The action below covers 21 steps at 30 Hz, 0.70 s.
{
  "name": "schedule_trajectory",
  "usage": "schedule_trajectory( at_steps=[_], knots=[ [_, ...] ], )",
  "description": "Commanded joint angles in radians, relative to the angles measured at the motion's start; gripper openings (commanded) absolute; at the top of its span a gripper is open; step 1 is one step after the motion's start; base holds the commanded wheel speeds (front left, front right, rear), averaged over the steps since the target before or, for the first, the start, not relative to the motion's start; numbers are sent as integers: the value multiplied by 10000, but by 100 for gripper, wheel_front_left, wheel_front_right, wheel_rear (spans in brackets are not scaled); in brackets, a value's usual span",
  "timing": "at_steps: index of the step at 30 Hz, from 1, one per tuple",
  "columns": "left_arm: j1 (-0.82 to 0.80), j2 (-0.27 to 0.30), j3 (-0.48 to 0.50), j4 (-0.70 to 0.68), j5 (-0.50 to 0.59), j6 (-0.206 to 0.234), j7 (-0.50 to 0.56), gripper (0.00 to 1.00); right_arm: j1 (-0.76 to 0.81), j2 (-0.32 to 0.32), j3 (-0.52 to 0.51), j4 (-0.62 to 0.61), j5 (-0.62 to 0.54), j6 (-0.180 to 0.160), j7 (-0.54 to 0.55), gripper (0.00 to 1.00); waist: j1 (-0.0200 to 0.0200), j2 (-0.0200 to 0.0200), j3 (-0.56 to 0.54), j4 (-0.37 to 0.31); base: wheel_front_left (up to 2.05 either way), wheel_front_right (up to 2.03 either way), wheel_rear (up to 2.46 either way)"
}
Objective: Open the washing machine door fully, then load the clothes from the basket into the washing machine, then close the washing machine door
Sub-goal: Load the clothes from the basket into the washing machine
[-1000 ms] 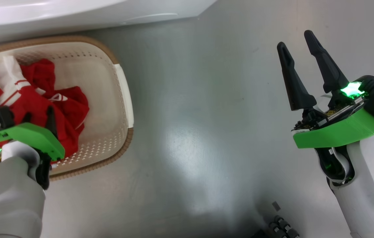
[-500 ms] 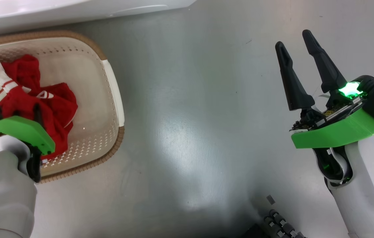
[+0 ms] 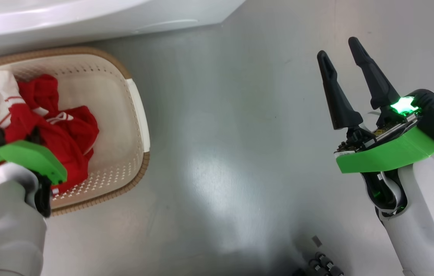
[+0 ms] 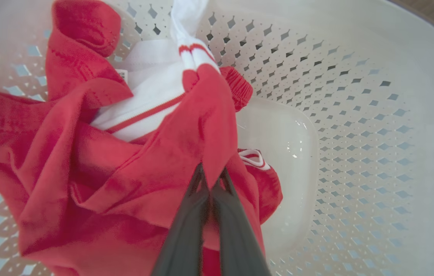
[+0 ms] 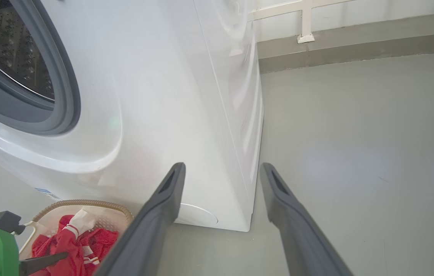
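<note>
The cream basket sits on the floor at the left, just before the white washing machine. Red clothes with white trim lie bunched in it. My left gripper reaches down into the basket. In the left wrist view my left gripper is shut on a fold of the red clothes above the basket's perforated wall. My right gripper hovers open over bare floor at the right, holding nothing. The right wrist view shows the right gripper, the washing machine, its open drum and the basket. The washing machine door is out of view.
Grey floor spreads between the basket and my right arm. A dark ribbed part sits at the head view's bottom edge. Beyond the machine's right side runs a wall base. A round filter cap sits low on the machine's front.
My left gripper has closed on the red fabric in the basket. The head camera has shifted a little. The right arm has held still.
</note>
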Motion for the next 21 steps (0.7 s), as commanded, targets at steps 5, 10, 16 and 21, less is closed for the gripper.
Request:
schedule_trajectory(
  at_steps=[5, 10, 16, 21],
  knots=[
    [775, 281, 80, -17, -230, -247, -372, 0, 335, 14, 234, -93, -19, 16, -48, 100, 0, -1, -520, 107, 0, 0, 0],
    [1003, 329, -122, -251, -213, -390, -711, 0, 460, 16, 215, -16, 13, 16, -48, 100, 0, -1, -914, 172, 0, 0, 0],
    [1421, 303, -257, -622, -295, -438, -870, 0, 668, -3, 248, 88, 46, 16, -48, 100, 0, -1, -1408, 269, 0, 0, 0],
    [1964, 216, -413, -1217, -521, -448, -908, 0, 819, -112, 309, 153, 65, 16, -48, 100, 0, -1, -1969, 396, 0, 0, 0]
  ],
)
